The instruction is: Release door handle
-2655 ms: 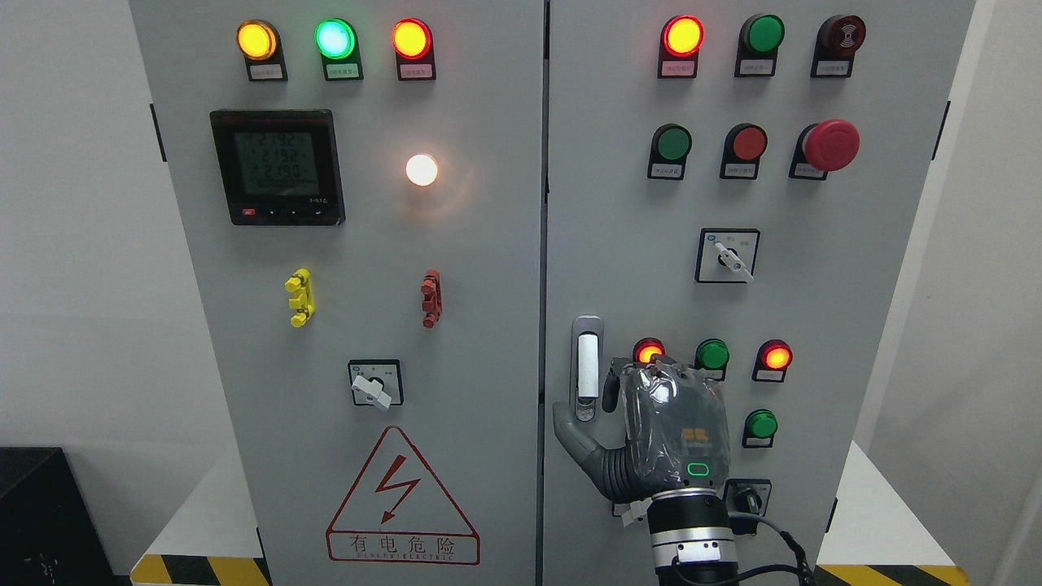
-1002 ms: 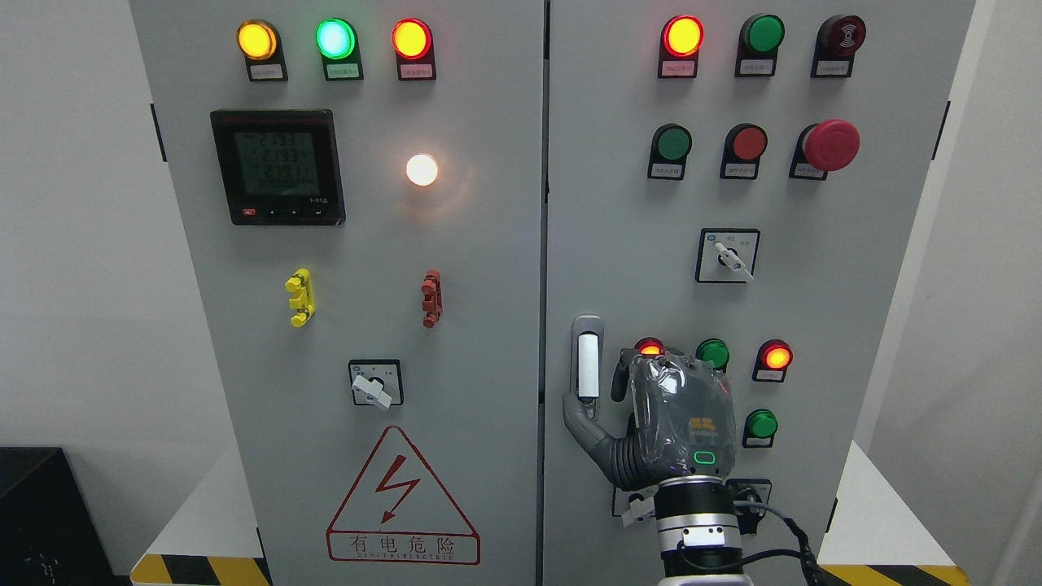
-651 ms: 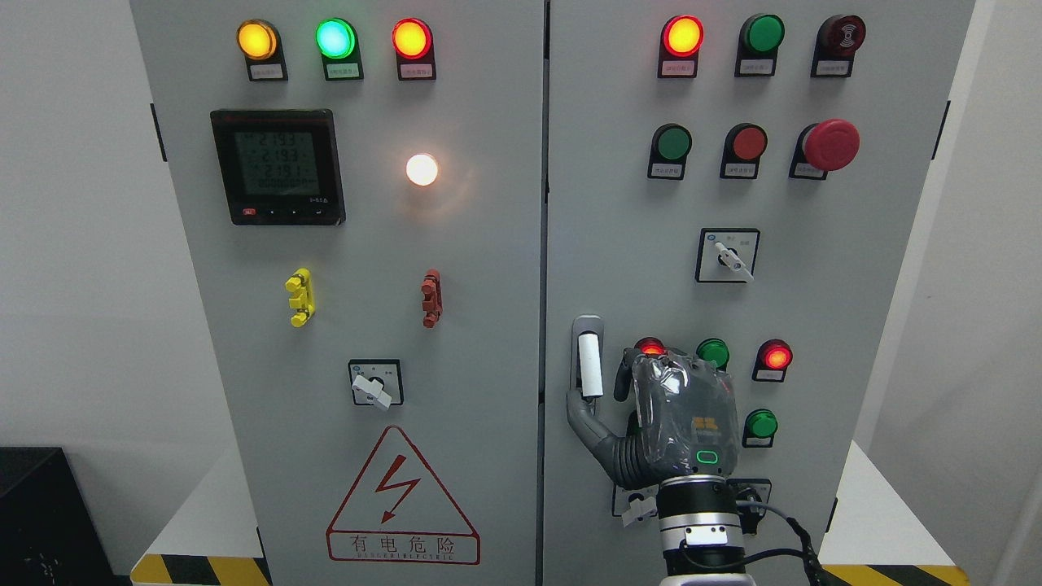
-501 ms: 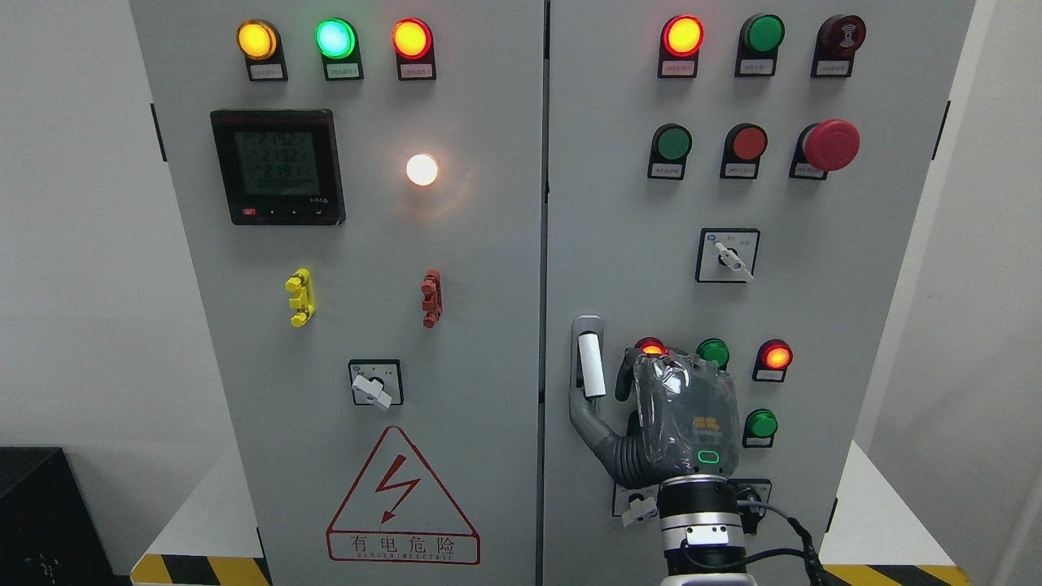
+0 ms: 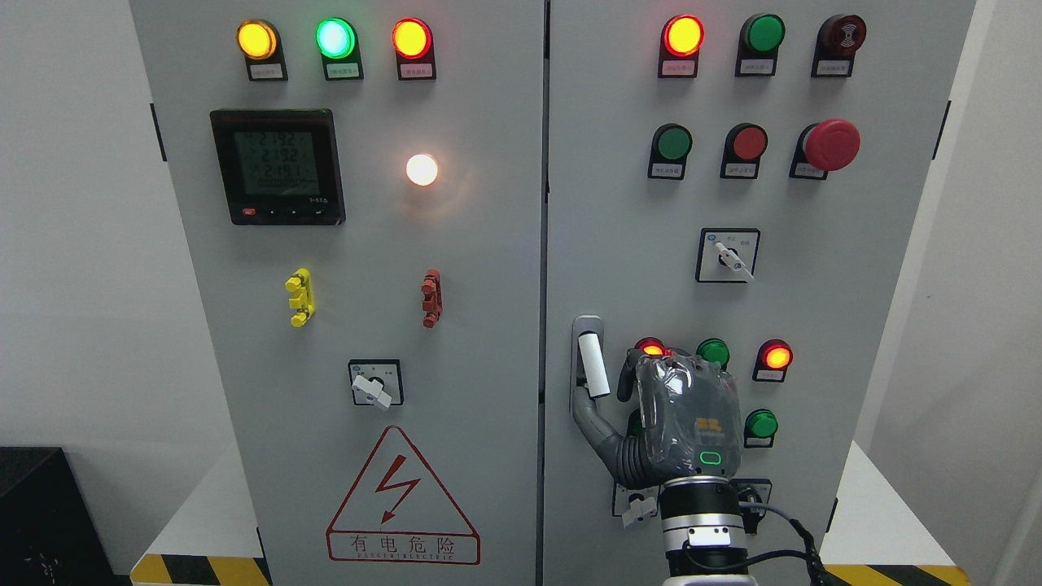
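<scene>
- Standing across most of the head view: a grey electrical cabinet (image 5: 456, 342) with two doors meeting at a centre seam, both lying flush.
- Carrying, on the left door (image 5: 358, 268), three lit indicator lamps along the top, a digital meter (image 5: 277, 167), a glowing white lamp (image 5: 422, 169), a rotary switch (image 5: 375, 384) and a red high-voltage warning triangle (image 5: 401, 498).
- Carrying, on the right door (image 5: 806, 301), further lamps and push buttons, a red emergency stop button (image 5: 832, 144) and a selector switch (image 5: 728, 255).
- Rising from the bottom edge right of the middle: the right robot hand (image 5: 663, 419), back toward the camera, under a clear plastic cover.
- Sitting at the right door's left edge, just beside the seam: the door handle (image 5: 592, 365), its white lever tilting slightly out of its grey recess.
- Pressing against the lever's lower end from the left: the thumb (image 5: 588, 411); one dark fingertip (image 5: 628, 376) curling just to the right, so loosely holding the handle rather than opening wide.
</scene>
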`<state>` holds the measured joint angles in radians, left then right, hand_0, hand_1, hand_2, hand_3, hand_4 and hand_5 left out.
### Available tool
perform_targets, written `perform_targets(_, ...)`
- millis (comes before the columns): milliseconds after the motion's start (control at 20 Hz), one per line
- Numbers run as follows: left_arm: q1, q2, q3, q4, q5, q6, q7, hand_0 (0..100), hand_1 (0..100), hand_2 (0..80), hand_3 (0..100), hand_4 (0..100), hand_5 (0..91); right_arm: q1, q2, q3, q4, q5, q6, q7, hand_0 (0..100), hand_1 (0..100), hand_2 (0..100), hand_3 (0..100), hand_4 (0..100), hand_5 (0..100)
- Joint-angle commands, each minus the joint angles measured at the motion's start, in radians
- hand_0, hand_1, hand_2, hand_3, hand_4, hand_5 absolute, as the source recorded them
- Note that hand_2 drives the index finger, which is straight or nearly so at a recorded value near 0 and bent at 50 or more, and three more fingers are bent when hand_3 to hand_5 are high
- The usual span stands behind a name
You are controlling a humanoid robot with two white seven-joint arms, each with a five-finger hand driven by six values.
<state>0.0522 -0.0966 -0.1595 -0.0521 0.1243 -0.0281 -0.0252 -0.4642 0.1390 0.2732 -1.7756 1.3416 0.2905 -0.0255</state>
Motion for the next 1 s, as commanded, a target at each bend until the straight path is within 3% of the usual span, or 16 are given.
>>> perform_targets(0,0.000,0.000,0.000,0.000,0.000,-0.001,-0.001,0,0,4.3,11,1,0.0,0.001,0.002,-0.008,-0.004,-0.001,-0.001,-0.001,39,42,72,97,75,67)
perform_targets(952,0.000,0.000,0.000,0.000,0.000,-0.001,-0.001,0,0,4.4,11,1,0.0,0.009,0.002,-0.023,-0.010,-0.001,-0.002,-0.001,39,43,72,97,75,67)
